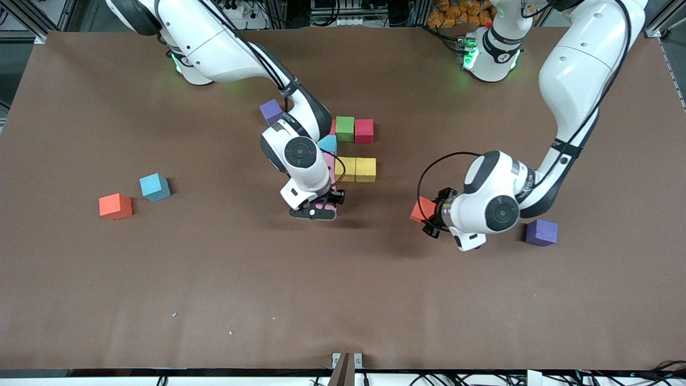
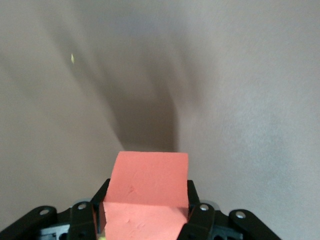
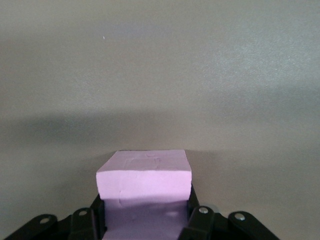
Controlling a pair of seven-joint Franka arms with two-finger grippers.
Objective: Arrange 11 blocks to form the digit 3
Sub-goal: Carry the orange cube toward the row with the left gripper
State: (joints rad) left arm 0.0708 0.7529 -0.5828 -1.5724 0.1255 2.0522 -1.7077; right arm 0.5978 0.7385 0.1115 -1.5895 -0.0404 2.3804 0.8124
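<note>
**Two end effectors, each around a foam block, beside a partly built figure**

The brown surface (image 1: 343, 300) carries a small group of blocks near its middle. In the row farthest from the front camera stand a green block (image 1: 345, 128) and a red block (image 1: 364, 131), touching each other. A light blue block (image 1: 328, 143) shows just under the right arm's wrist. Nearer to the camera, two yellow blocks (image 1: 359, 169) stand side by side and touch. A purple block (image 1: 271, 112) lies a little apart from the group, toward the right arm's end of the surface.

The right end effector (image 1: 320, 206) is low at the surface, at the camera-side end of the group. A pink block (image 3: 145, 185) sits between its fingers (image 3: 197, 220). The block is at the surface or very close to it, and I cannot tell if the fingers press it or have let it loose.

The left end effector (image 1: 433, 214) hangs over a bare part of the surface, between the group and the left arm's end. It grips a salmon-red block (image 2: 147, 197), closed on its two sides, and the block is tilted.

Another purple block (image 1: 542, 232) lies on the surface near the left arm's wrist. Well apart, toward the right arm's end, an orange block (image 1: 115, 206) and another light blue block (image 1: 154, 186) lie near each other but do not touch.
</note>
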